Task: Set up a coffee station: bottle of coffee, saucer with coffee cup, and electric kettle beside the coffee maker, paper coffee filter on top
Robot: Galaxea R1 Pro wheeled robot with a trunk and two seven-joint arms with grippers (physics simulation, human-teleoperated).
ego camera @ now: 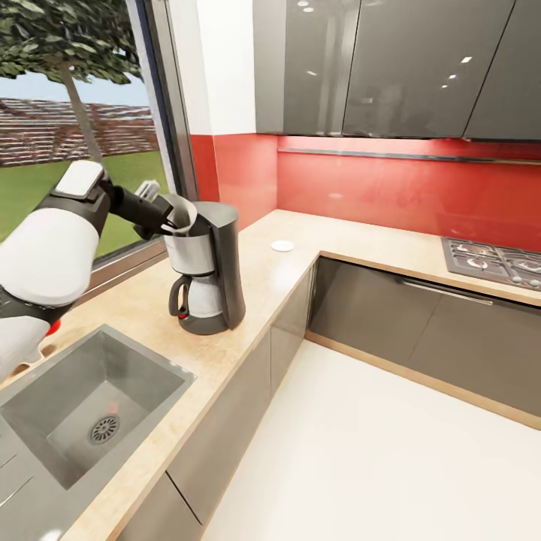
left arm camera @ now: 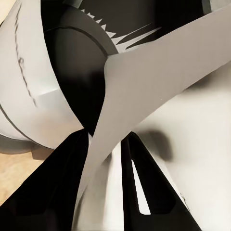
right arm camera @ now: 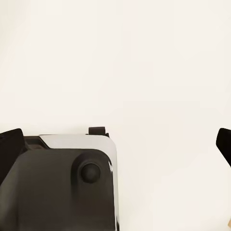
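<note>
Left gripper (ego camera: 167, 216) up at the top of the coffee maker (ego camera: 207, 267), reaching in from the window side. In the left wrist view, two black fingers (left arm camera: 53, 192) pressed together on a thin white sheet: the paper coffee filter (left arm camera: 159, 82), clamped between them. Filter bent and curled, one wide flap sweeping up and away, a pointed edge standing above the dark round opening of the machine. In the head view, filter (ego camera: 182, 213) seen as a pale curved bit right at the fingertips, just over the machine's top. Cannot tell whether the paper touches the machine or hangs a little above it.

Right gripper (right arm camera: 118, 144) with jaws wide apart, one black fingertip (right arm camera: 9, 149) at each side of the right wrist view, nothing held between them. Pale floor beyond, and part of the robot's own dark and silver body.

Coffee maker standing upright on the kitchen countertop (ego camera: 263, 278), near the window, between the sink (ego camera: 83, 409) and the corner. Tall and dark grey, pale upper front, small pale silver carafe with a black handle sitting low in front.

Saucer (ego camera: 282, 245) lying flat on the countertop farther along, toward the red wall, well apart from the coffee maker. Small, white and round, with nothing on it.
</note>
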